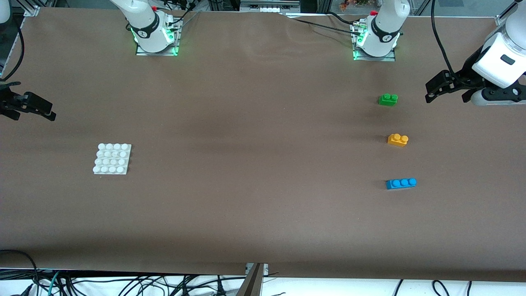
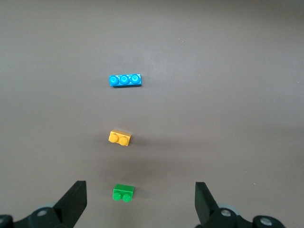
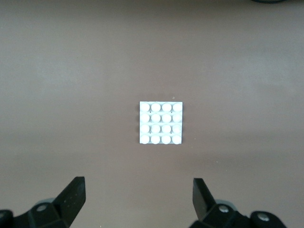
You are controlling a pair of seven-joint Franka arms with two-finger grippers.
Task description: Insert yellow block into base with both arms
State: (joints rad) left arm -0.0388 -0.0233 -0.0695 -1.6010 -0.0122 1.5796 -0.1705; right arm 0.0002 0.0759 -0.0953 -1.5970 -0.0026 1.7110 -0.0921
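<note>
The yellow block [image 1: 397, 139] [image 2: 120, 137] lies on the brown table toward the left arm's end, with nothing touching it. The base [image 1: 112, 158] [image 3: 161, 122], a white studded plate, lies flat toward the right arm's end. My left gripper [image 1: 446, 96] [image 2: 141, 199] hangs open and empty over the table edge at the left arm's end, well clear of the block. My right gripper [image 1: 35, 117] [image 3: 138, 197] hangs open and empty over the edge at the right arm's end, apart from the base.
A green two-stud brick [image 1: 388, 99] [image 2: 123, 192] lies farther from the front camera than the yellow block. A blue three-stud brick [image 1: 401, 183] [image 2: 125, 80] lies nearer. The arm bases [image 1: 156, 37] [image 1: 376, 41] stand along the table's back edge.
</note>
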